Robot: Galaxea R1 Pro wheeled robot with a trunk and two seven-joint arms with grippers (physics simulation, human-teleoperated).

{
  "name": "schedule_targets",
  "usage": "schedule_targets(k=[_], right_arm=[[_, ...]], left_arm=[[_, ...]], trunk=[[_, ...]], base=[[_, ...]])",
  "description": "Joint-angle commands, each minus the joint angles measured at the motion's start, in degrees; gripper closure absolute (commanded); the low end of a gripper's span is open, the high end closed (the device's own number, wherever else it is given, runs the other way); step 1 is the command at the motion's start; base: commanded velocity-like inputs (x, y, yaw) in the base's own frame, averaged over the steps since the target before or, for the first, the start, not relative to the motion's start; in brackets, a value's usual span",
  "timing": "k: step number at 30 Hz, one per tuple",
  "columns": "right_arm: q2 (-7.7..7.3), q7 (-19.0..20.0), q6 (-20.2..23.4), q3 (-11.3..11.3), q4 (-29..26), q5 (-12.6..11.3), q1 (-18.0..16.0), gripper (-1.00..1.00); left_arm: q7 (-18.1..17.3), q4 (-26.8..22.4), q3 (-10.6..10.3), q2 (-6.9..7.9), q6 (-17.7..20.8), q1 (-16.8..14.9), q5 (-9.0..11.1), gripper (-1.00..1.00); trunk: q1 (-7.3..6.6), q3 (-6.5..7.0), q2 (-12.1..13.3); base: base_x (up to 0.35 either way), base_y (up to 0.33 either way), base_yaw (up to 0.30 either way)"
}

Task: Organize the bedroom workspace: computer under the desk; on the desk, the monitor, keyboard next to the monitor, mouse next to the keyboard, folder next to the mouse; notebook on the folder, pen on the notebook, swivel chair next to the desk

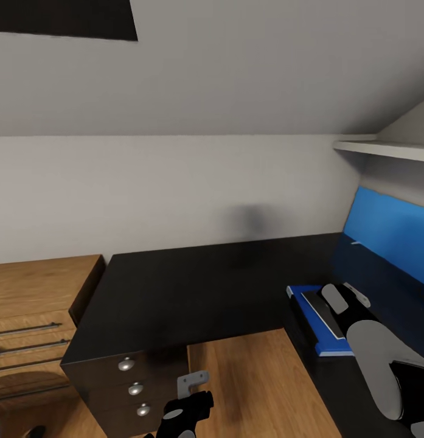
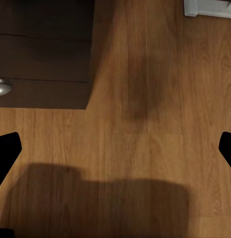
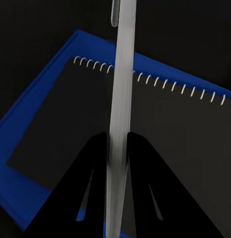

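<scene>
On the black desk (image 1: pixel 193 286) the notebook (image 3: pixel 145 144) lay on the folder (image 3: pixel 31 134), directly beneath the right gripper (image 3: pixel 117 158) pinching the pen (image 3: pixel 120 99) lengthwise above it; left gripper (image 2: pixel 115 148) gaped wide.

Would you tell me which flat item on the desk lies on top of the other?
The notebook, dark with white spiral binding, lies on the blue folder, whose border shows around it.

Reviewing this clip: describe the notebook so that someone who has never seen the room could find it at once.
Start at the big black L-shaped desk and follow its right wing, along the blue rear panel. There a bright blue folder lies flat, and the notebook lies on top of it, under the right gripper, which grips a whitish pen. It is dark grey, smaller than the folder, with a white spiral binding along one edge.
</scene>
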Motion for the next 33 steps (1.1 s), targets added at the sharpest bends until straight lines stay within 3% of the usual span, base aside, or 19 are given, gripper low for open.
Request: schedule_targets(k=[1, 20, 33], right_arm=[[0.00, -0.26, 0.27, -0.07, -0.13, -0.26, -0.01, 1.00], [0.09, -0.27, 0.27, 0.02, -0.13, -0.23, -0.02, 1.00], [0.13, -0.38, 0.27, 0.02, -0.13, -0.21, -0.01, 1.00]], left_arm=[[0.34, -0.09, -0.14, 0.04, 0.27, -0.08, 0.10, -1.00], [0.26, -0.09, -0.14, 0.04, 0.27, -0.08, 0.13, -1.00], [0.33, -0.09, -0.14, 0.04, 0.27, -0.08, 0.11, -1.00]], trunk=[[0.23, -0.25, -0.46], [4.40, -3.66, -8.08], [4.40, -3.66, -8.08]], base=[[0.000, 0.000, 0.000], [0.000, 0.000, 0.000], [0.000, 0.000, 0.000]])
